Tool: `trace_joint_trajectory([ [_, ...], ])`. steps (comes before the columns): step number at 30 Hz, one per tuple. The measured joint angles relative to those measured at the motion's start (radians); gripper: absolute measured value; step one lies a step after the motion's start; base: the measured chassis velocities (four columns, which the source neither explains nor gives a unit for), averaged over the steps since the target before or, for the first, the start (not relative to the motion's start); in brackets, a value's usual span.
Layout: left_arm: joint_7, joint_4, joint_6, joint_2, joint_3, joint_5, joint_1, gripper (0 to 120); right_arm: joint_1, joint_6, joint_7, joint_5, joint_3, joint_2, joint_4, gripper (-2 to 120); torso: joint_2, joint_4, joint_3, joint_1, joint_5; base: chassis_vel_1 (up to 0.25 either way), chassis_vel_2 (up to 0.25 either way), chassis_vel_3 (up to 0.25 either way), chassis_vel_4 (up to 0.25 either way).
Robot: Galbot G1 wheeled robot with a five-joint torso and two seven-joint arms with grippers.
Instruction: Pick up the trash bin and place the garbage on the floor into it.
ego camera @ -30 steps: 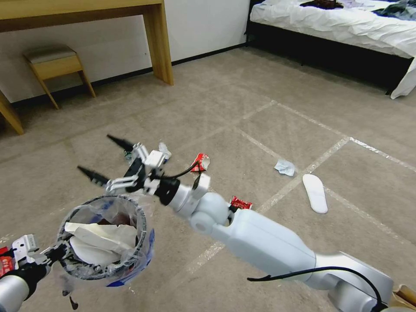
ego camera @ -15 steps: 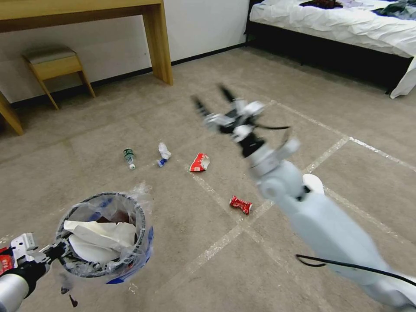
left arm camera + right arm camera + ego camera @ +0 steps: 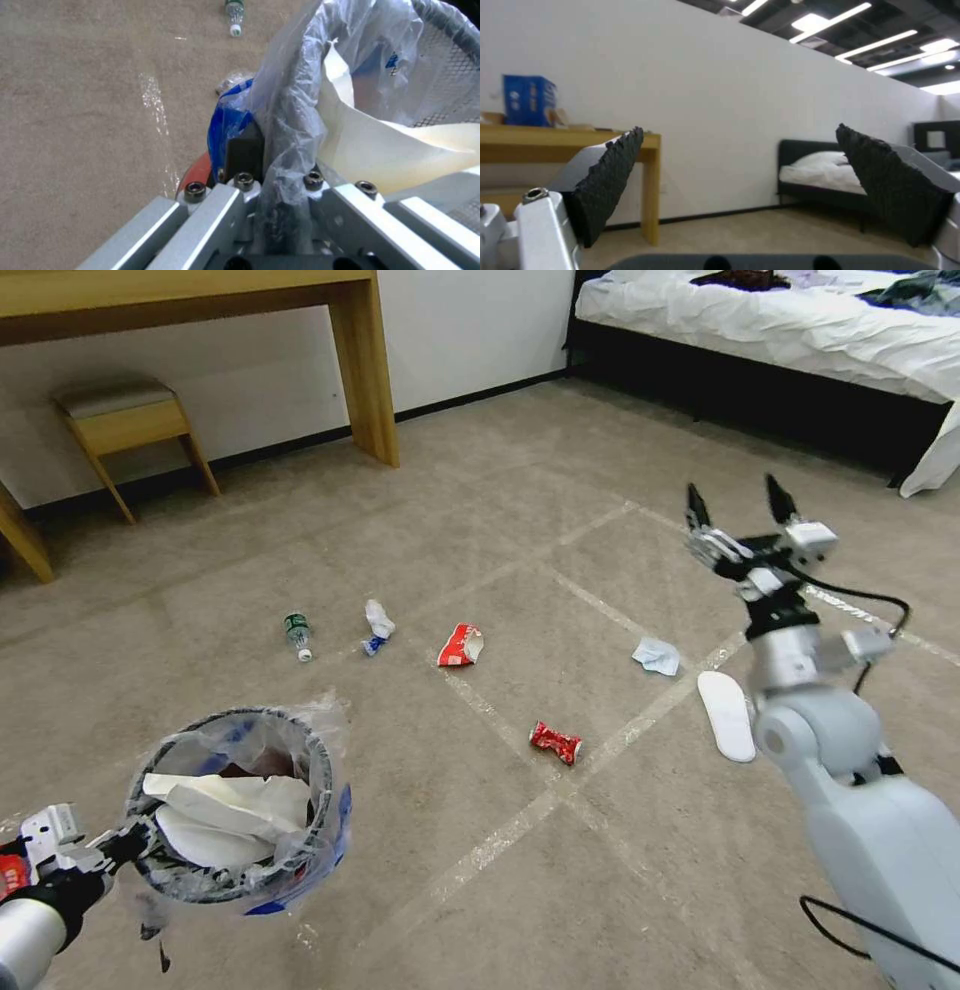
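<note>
The trash bin (image 3: 240,810), lined with a crinkly clear-and-blue bag and holding white paper, hangs at the lower left over the floor (image 3: 500,520). My left gripper (image 3: 120,850) is shut on its rim (image 3: 300,93). Garbage lies on the carpet: a green-labelled bottle (image 3: 297,632), a white-and-blue wrapper (image 3: 378,622), a red wrapper (image 3: 461,645), a crushed red can (image 3: 555,742), crumpled paper (image 3: 657,655) and a white insole (image 3: 727,715). My right gripper (image 3: 735,500) is raised at the right, open and holding nothing (image 3: 737,131), above and beyond the insole.
A wooden desk leg (image 3: 365,370) and a low stool (image 3: 130,420) stand along the far wall. A bed (image 3: 800,330) on a dark frame takes up the far right corner. A blue box (image 3: 529,99) sits on the desk.
My right arm has swung from just above the bin across to the right, its gripper staying open. The bin and left gripper have barely moved.
</note>
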Motion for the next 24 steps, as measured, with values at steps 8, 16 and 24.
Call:
trace_joint_trajectory([
  [8,0.029,0.01,0.0,-0.022,0.003,0.052,-0.005,1,-0.109,0.014,0.013,-0.053,0.05,0.062,0.03,96,0.0,0.0001,0.0,0.0,-0.0002,0.0,0.0,0.0,0.0],
  [16,0.033,0.006,0.0,-0.033,-0.002,0.055,-0.008,1,-0.191,0.034,-0.002,-0.101,0.079,0.119,0.044,99,0.0,0.0,0.0,0.0,-0.0001,0.0,0.0,0.0,0.0],
  [24,0.042,0.015,0.0,-0.035,-0.003,0.06,-0.003,1,-0.237,0.047,-0.009,-0.165,0.073,0.181,0.032,100,0.0,0.0001,0.0,0.0,-0.0002,0.0,0.0,0.0,0.0],
])
